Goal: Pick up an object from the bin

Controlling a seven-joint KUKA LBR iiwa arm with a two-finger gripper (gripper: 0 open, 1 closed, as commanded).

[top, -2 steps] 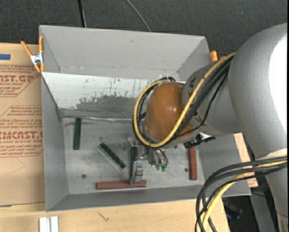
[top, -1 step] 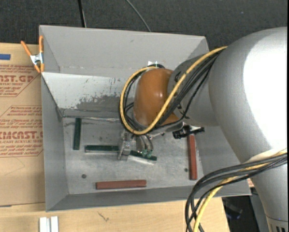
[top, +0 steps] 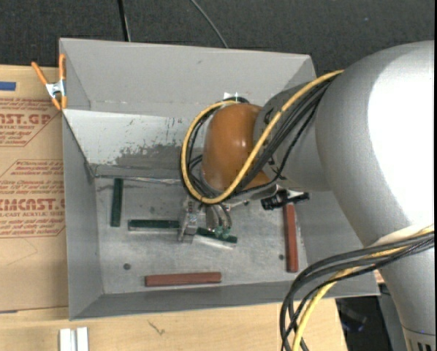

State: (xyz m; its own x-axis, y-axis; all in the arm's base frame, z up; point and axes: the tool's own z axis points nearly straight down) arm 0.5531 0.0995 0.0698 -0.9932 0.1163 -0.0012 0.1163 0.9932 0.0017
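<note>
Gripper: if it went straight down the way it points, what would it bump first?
Most likely the right end of the dark green stick lying flat mid-bin, since the gripper points down just over it. Height is hard to judge, so it might touch the bin floor beside it.

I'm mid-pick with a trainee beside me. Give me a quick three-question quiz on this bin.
1. How many red-brown bars lie in the bin?
2. True or false: the gripper is at the bin's left wall.
3. What lies right by the gripper? A: a red-brown bar; B: a dark green stick; C: a ball.
Key: 1 two; 2 false; 3 B.
</note>
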